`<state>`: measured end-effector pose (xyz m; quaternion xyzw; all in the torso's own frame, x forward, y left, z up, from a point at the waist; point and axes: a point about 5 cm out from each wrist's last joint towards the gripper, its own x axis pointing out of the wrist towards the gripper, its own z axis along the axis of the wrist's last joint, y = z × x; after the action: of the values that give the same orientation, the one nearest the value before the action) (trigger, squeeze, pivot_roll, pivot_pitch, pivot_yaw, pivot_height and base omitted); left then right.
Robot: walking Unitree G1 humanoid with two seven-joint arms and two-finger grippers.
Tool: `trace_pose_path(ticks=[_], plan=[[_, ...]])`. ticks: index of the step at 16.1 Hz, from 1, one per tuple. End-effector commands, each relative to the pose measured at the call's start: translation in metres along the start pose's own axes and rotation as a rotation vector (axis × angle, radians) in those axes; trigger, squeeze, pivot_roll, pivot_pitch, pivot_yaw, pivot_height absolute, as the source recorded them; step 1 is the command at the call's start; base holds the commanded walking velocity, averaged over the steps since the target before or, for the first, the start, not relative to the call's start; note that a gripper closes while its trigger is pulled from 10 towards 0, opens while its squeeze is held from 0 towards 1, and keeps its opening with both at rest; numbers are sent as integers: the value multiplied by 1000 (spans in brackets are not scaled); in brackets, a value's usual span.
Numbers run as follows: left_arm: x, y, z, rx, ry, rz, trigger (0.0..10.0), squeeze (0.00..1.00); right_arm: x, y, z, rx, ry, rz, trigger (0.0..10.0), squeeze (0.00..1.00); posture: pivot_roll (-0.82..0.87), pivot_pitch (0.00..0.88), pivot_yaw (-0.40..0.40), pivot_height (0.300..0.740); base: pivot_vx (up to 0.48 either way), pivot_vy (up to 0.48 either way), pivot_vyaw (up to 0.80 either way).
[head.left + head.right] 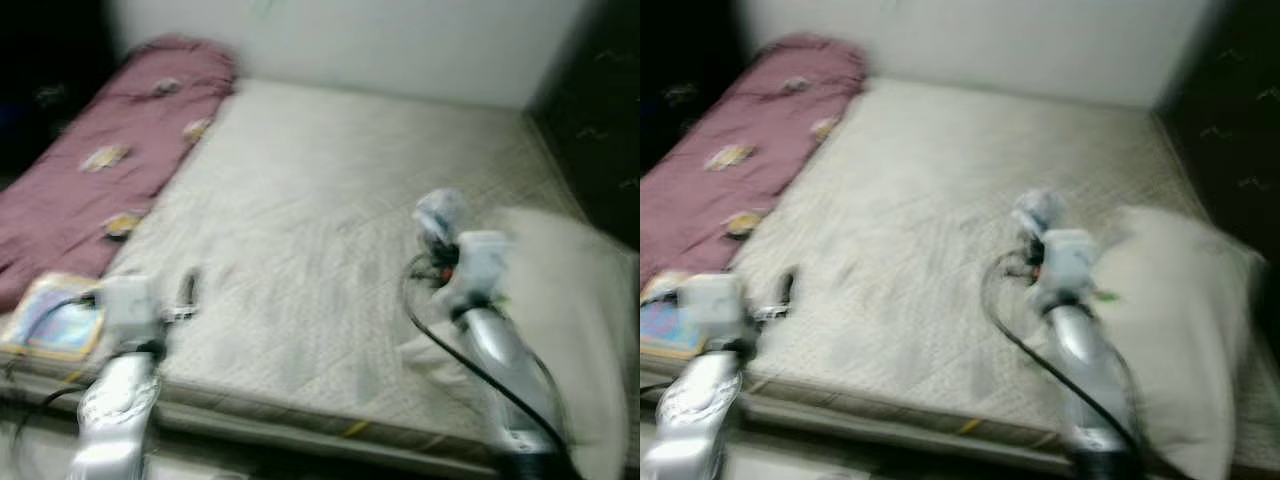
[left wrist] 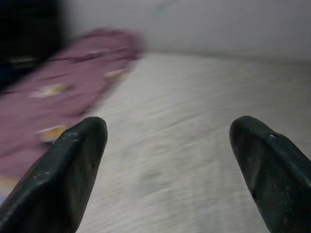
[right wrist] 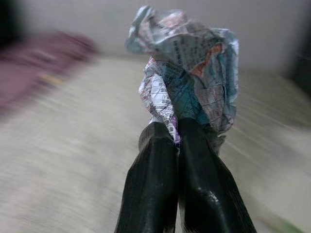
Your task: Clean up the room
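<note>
My right gripper [image 3: 176, 127] is shut on a crumpled ball of printed paper [image 3: 187, 73], held above the right half of the bare mattress [image 1: 330, 210]. In the eye views the paper ball [image 1: 440, 213] is a pale blur just past the right wrist. My left gripper [image 2: 170, 145] stands open with nothing between its fingers, high over the mattress's front left part; its fingers [image 1: 187, 290] show as a dark smear. The eye views are blurred.
A folded maroon blanket [image 1: 110, 150] with yellow patches lies along the bed's left side. A colourful flat book [image 1: 58, 318] sits at the front left corner. A large white pillow [image 1: 575, 310] lies at the right. A white wall backs the bed; dark areas flank it.
</note>
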<state>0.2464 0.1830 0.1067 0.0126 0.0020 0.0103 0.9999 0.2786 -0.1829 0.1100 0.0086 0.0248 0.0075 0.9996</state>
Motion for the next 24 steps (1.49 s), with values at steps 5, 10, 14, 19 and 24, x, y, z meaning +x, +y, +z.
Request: trace_pose_path(ticks=[5,10,14,19,24], plan=[[-9,4,-10,-18,50,10,10000,0,1,5,0,0,3,0,10000,0,-26,0,-52,740,0,76,-80],[-10,4,-11,-35,57,2,10000,0,2,5,-2,10,18,6,10000,0,-29,0,-56,740,0,474,-308],[-10,2,-11,-40,59,-8,10000,0,3,6,-1,5,15,16,10000,0,-27,0,-58,740,0,480,-720],[-9,2,-12,-42,56,-8,10000,0,5,8,-2,5,18,26,10000,0,-22,0,-63,740,0,480,-80],[-8,1,-11,-47,49,-16,10000,0,6,9,-4,5,26,34,10000,0,-19,0,-72,740,0,88,0]])
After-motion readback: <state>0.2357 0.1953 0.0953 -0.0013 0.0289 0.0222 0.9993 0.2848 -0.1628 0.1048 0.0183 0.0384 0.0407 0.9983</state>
